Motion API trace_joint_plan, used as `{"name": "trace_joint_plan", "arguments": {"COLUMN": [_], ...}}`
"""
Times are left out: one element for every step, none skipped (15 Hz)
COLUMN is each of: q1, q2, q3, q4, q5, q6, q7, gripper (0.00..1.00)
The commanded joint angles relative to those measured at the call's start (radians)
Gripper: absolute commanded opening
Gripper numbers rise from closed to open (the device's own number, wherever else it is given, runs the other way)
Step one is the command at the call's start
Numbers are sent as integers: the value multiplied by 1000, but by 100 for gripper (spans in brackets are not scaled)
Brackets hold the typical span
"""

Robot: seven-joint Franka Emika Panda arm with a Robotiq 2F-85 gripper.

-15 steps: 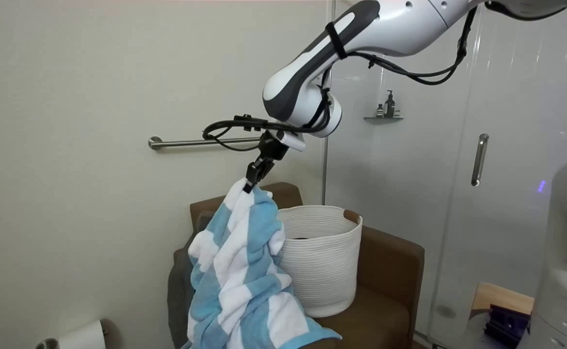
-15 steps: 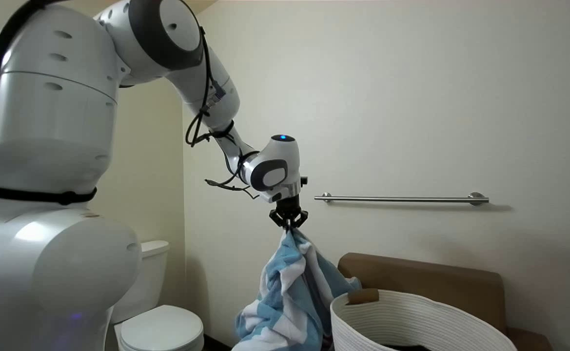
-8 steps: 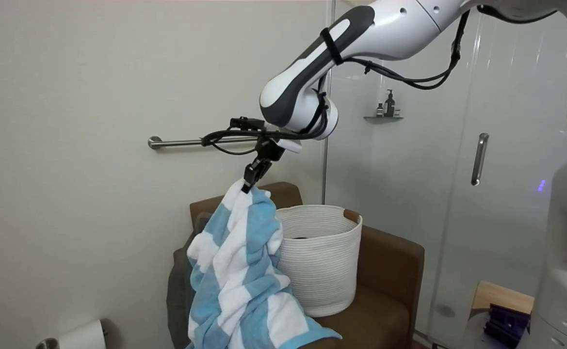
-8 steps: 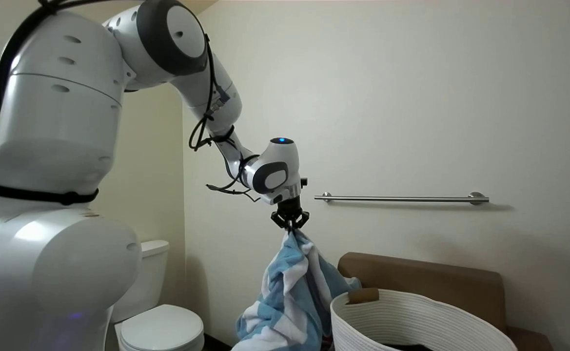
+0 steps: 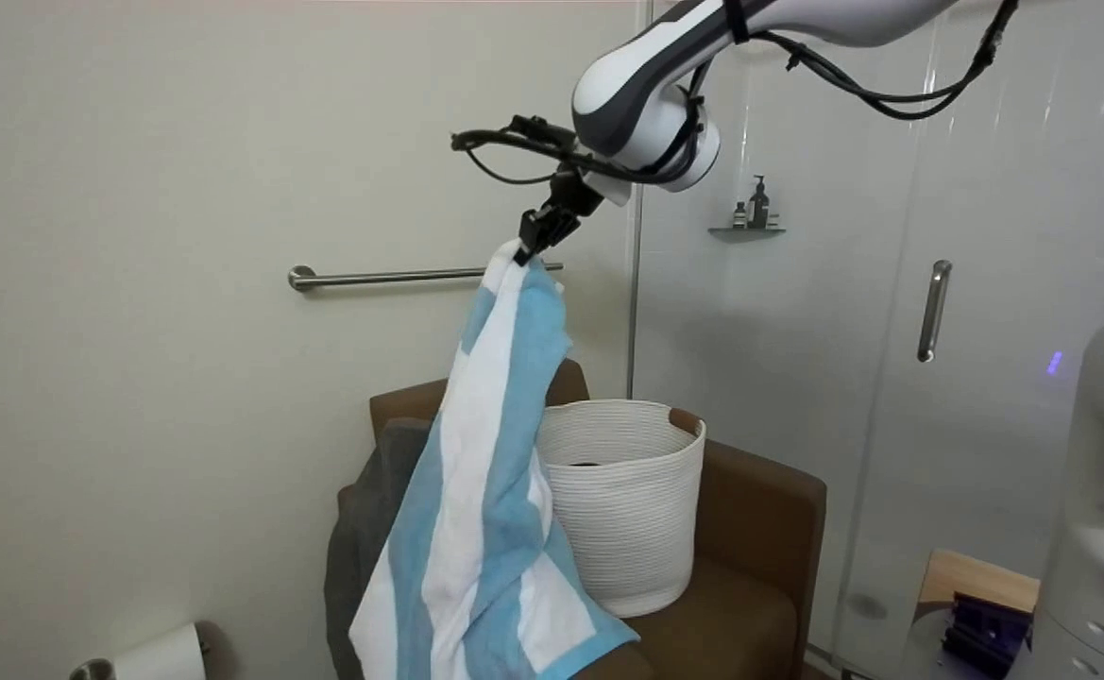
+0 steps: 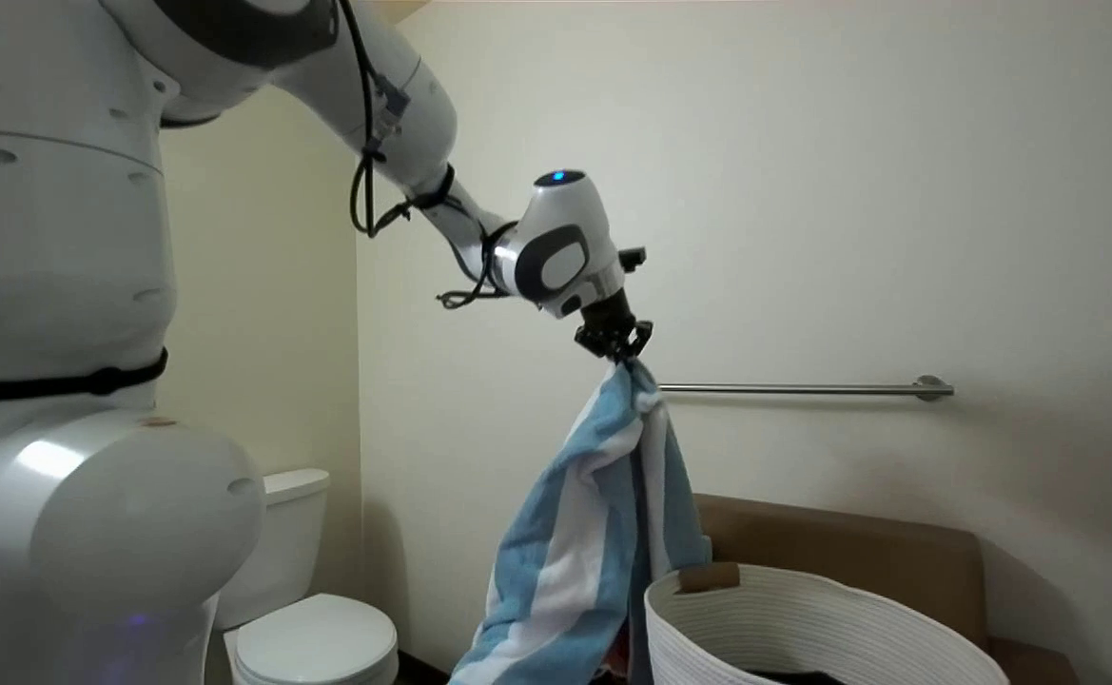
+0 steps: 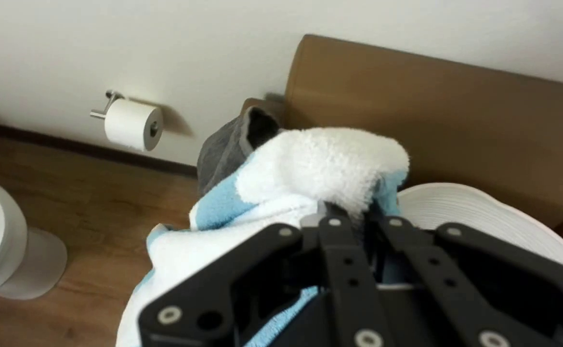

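Where my arm (image 6: 89,285) extends above the brown armchair (image 5: 759,529), its lower links partly hide the white toilet (image 6: 313,637) in an exterior view. I have the blue-and-white striped towel (image 5: 481,472) hanging in long folds just beside the ribbed white basket (image 5: 622,529), outside it; its lower end runs out of frame, so I can't tell what that rests on. The basket stands upright on the seat, something dark (image 6: 798,678) showing inside. A grey cloth (image 5: 358,557) drapes over the armrest. The metal bar (image 5: 382,278) passes behind the towel in both exterior views. My gripper (image 6: 623,356) is clenched on the towel's top, gathering it into a peak. In the wrist view I see a toilet roll (image 7: 129,125), well apart from the towel.
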Motion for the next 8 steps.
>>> {"name": "trace_joint_plan", "arguments": {"q1": [-186, -252, -318, -373, -412, -330, -353, -348], "q2": [-141, -168, -197, -228, -261, -162, -182, -183], "q3": [66, 96, 127, 157, 187, 120, 129, 126], "q4": [-44, -46, -47, -51, -58, -17, -18, -19], "q5": [93, 129, 169, 212, 248, 180, 186, 185], "q6": [-37, -54, -73, -79, -61, -77, -91, -102], "q7": [-1, -1, -2, -3, -3, -4, -6, -6], "gripper": [8, 8, 8, 8, 7, 7, 10, 10]}}
